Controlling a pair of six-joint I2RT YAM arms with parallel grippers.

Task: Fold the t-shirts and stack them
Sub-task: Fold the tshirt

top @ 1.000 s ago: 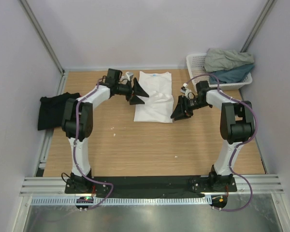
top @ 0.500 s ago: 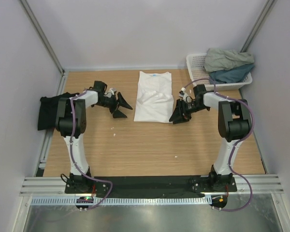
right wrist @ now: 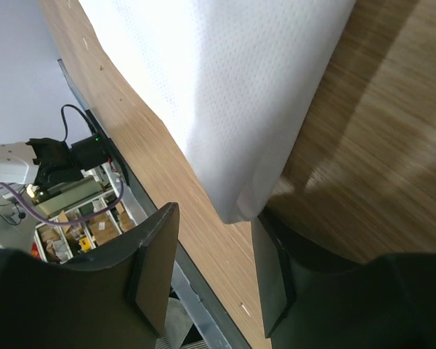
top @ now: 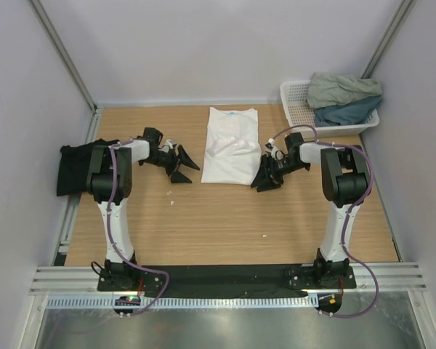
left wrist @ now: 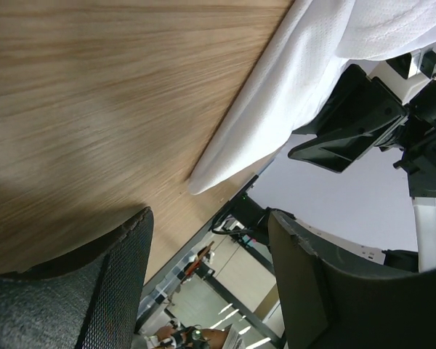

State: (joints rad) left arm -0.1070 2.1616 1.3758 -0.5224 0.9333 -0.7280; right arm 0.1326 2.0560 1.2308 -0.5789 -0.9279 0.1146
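Observation:
A white t-shirt [top: 231, 144] lies partly folded lengthwise on the middle of the table, neck label at the far end. My left gripper [top: 186, 167] stands open over bare wood to the shirt's left, apart from it. In the left wrist view the gripper [left wrist: 211, 269] holds nothing, with the white shirt's edge [left wrist: 291, 80] ahead. My right gripper [top: 262, 178] is open at the shirt's near right corner. In the right wrist view that corner [right wrist: 240, 207] sits at the mouth of the gripper [right wrist: 214, 269], against one finger [right wrist: 276, 283]. A black t-shirt [top: 78, 166] lies folded at the left edge.
A white lattice basket [top: 296, 102] at the back right holds a grey-green shirt [top: 341, 87] over a teal one [top: 349, 113]. Grey walls close in both sides and the back. The arm bases stand at the near edge.
My left gripper has come down from above the white shirt's left edge and drawn back to the left over bare wood. The right gripper has edged closer to the shirt's near right corner.

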